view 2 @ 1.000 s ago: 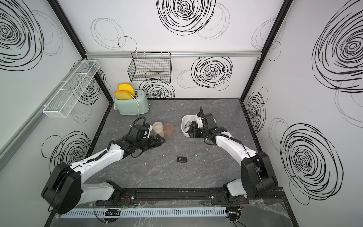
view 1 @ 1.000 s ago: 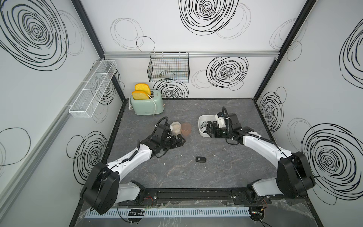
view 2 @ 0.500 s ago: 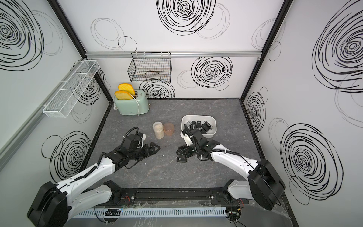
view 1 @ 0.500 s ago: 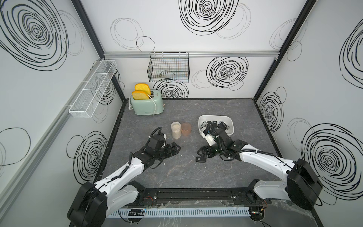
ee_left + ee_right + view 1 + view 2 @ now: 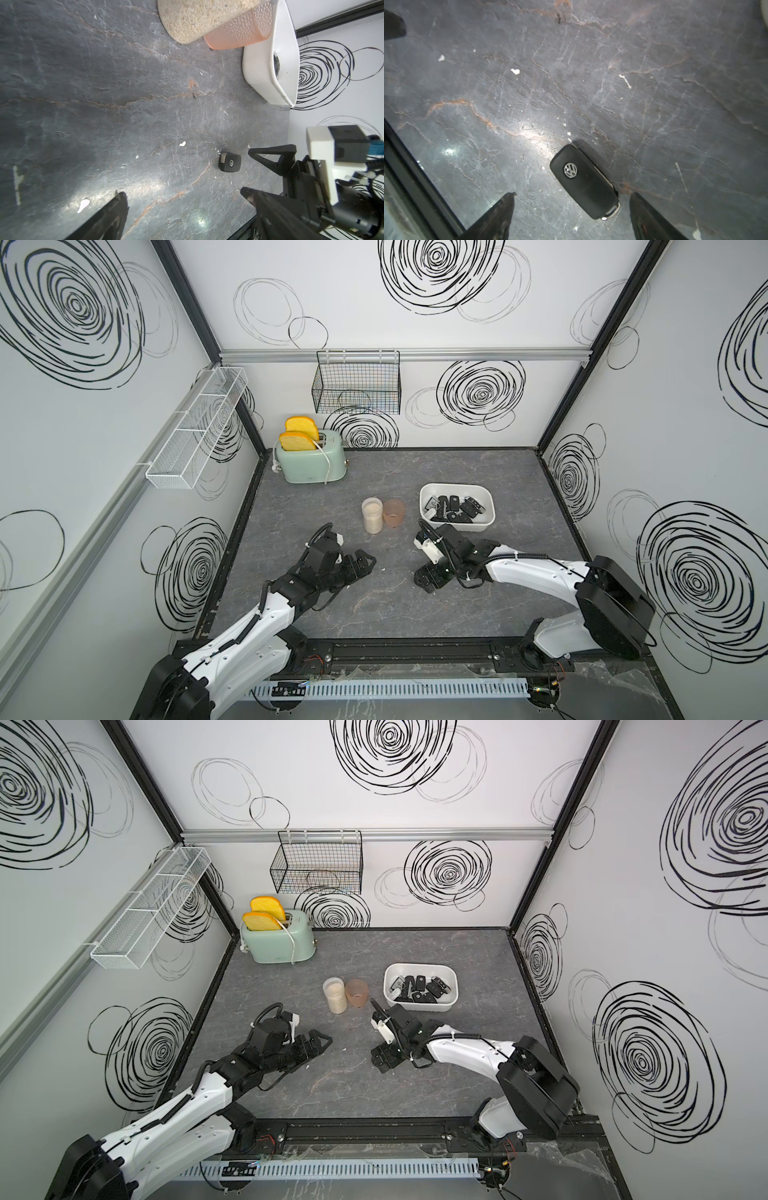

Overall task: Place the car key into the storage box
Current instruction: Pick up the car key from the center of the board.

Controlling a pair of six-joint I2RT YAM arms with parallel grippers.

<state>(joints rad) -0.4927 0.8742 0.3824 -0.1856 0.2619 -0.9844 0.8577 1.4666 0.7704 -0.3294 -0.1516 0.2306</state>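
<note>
Car key (image 5: 584, 180) lies ungripped on the worktop (image 5: 654, 83), lower centre; right pincer (image 5: 572, 195) gapes astride its end; storage box (image 5: 455, 486) awaits.

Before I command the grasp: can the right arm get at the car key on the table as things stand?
Probably yes. The right gripper hangs open right above the car key, which lies flat on the table between the jaw tips in the right wrist view; nothing stands between them.
</note>
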